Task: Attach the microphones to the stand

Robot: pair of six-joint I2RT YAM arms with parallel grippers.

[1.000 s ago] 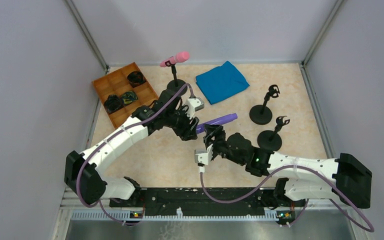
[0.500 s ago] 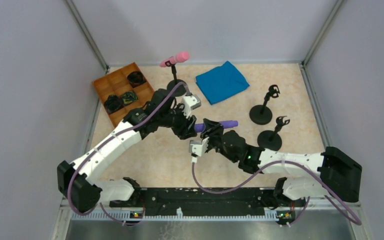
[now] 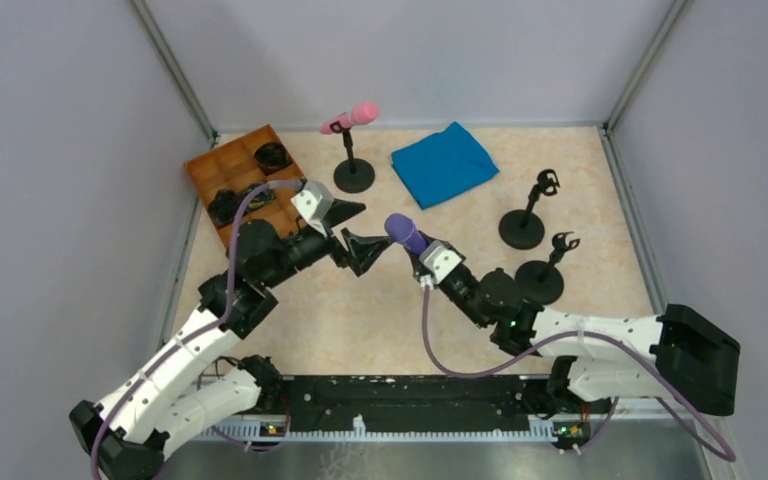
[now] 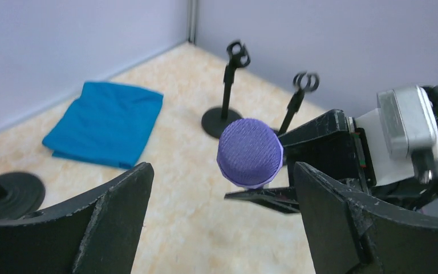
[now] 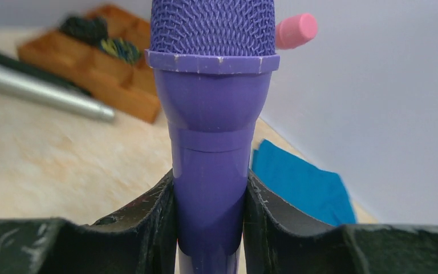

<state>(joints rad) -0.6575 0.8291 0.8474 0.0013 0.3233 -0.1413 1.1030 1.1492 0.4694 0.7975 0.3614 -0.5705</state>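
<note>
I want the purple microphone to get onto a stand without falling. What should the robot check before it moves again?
1. Grip on the purple microphone: ok. The right hand clamps its handle on both sides.
2. Left hand out of the way: ok. It is open and apart from the microphone.
3. A free stand: ok. The near stand and the far stand both have empty clips.
4. Pink microphone: ok. It already sits on its own stand.
5. Blue cloth away from the free stands: ok.
6. Clip wide enough for the handle: cannot tell.
</note>
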